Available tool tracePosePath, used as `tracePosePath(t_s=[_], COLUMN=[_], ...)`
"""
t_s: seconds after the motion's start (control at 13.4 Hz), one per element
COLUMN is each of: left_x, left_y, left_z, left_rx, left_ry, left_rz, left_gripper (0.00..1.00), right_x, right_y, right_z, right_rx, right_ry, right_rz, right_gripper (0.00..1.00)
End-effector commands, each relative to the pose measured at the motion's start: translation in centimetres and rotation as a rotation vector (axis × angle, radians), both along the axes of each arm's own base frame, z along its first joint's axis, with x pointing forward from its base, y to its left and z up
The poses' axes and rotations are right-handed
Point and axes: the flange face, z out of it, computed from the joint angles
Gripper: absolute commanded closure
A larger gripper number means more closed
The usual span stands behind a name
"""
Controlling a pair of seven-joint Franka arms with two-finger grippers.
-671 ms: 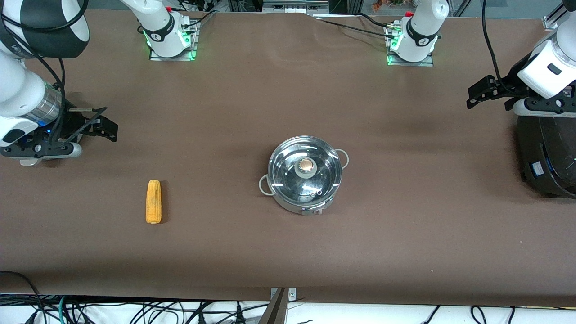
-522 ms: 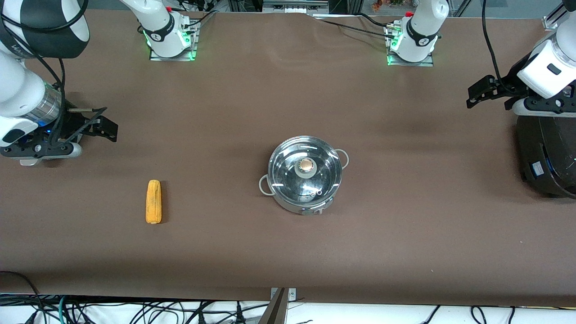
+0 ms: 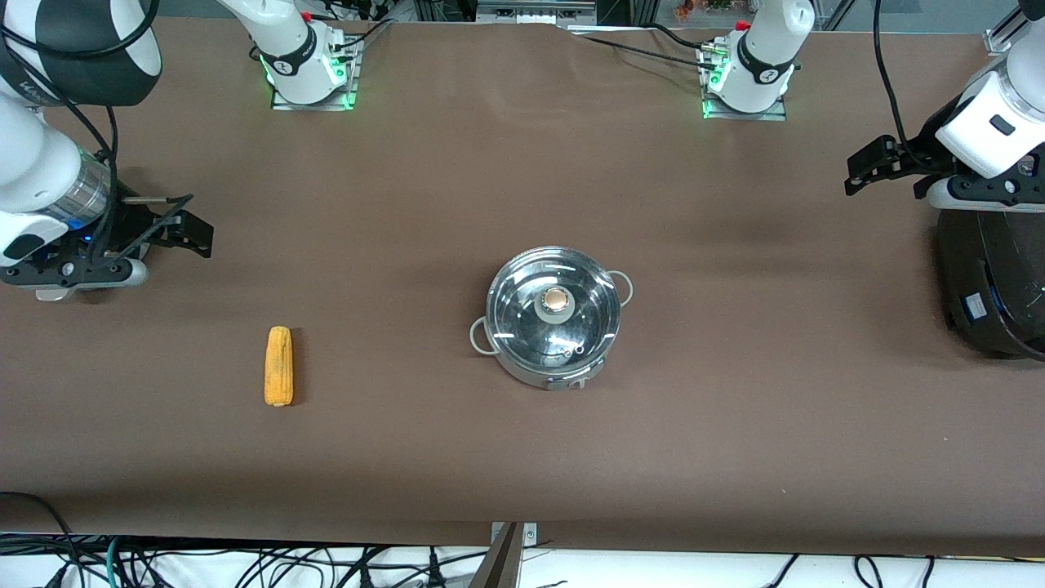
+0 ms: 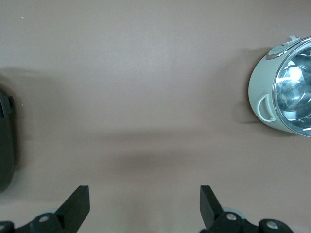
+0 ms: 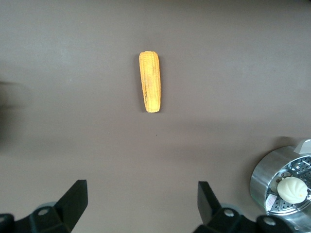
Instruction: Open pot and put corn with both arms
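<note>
Barely any change from 0.7 s back: left gripper [image 3: 872, 167] stayed put at the left arm's end of the table, fingers spread wide, holding nothing, beside the black rice cooker [image 3: 992, 282]. Right gripper [image 3: 181, 230] stayed put at the right arm's end, likewise splayed and empty. Pot [image 3: 553, 322] sat mid-table, shiny steel, 2 loop handles, glass lid [image 3: 552, 314] still on with its round knob [image 3: 557, 301]. Corn [image 3: 278, 366] lay flat, yellow-orange, well apart from the pot, toward the right arm's end. Steamer pot [image 5: 284, 189] with a bun [image 5: 291, 189] glimpsed in the right wrist view.
</note>
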Motion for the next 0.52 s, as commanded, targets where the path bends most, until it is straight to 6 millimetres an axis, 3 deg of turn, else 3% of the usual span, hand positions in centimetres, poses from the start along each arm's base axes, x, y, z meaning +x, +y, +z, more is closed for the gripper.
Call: tracePosePath(t_s=[0.0, 0.45], left_x=[-0.1, -0.2], left_y=[-0.4, -0.9], left_z=[0.7, 0.6], left_rx=[0.013, 0.014], left_ry=[-0.001, 0.005], left_rz=[-0.026, -0.035], left_gripper=[0.0, 0.0], right_x=[0.1, 0.3], right_y=[-0.5, -2.6], right_z=[0.5, 0.5], right_rx=[0.018, 0.067], right_ry=[-0.001, 0.004], right_rz=[-0.018, -0.067], right_gripper=[0.0, 0.0])
